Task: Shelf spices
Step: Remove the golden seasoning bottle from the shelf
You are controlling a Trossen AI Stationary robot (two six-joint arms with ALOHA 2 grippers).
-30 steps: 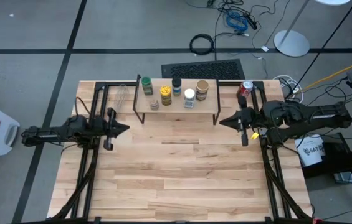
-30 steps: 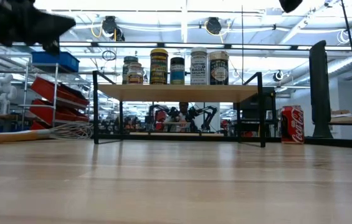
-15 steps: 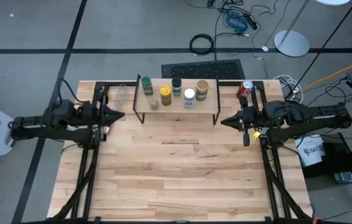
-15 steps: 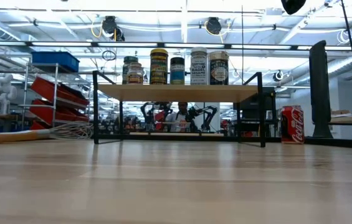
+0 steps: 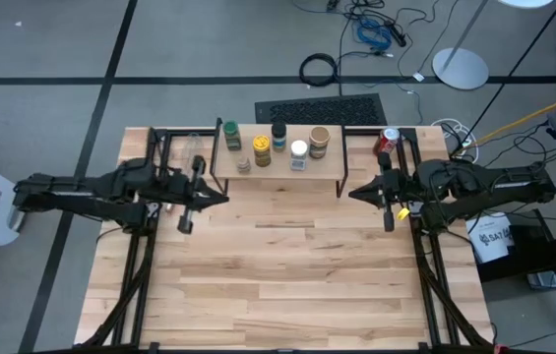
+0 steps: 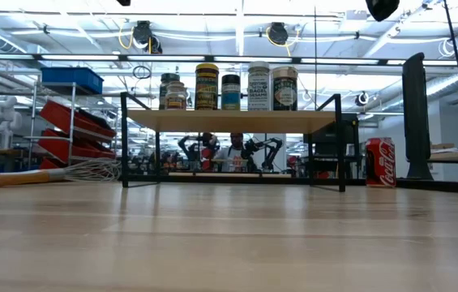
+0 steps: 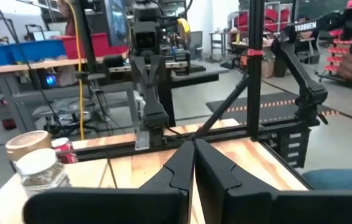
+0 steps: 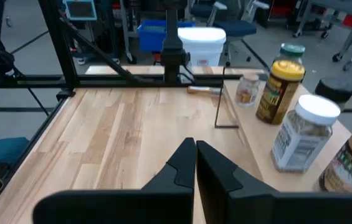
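Both hands are empty with fingers pressed together: our left hand [image 5: 220, 198] hovers just off the shelf's [image 5: 329, 157] left end, our right hand [image 5: 353, 193] just off its right. All six spices [image 5: 278, 146] stand on the shelf, none on the desk [image 5: 287, 285]. We judge the shelving not quite finished; what remains is for our right hand to open and reach to the shelf's right end, by the tan-lidded jar, then close.

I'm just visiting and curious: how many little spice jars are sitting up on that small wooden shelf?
6, all on the shelf: green-lidded jar, small jar, yellow jar, dark-lidded jar, white-lidded jar, tan-lidded jar. None seem hidden.
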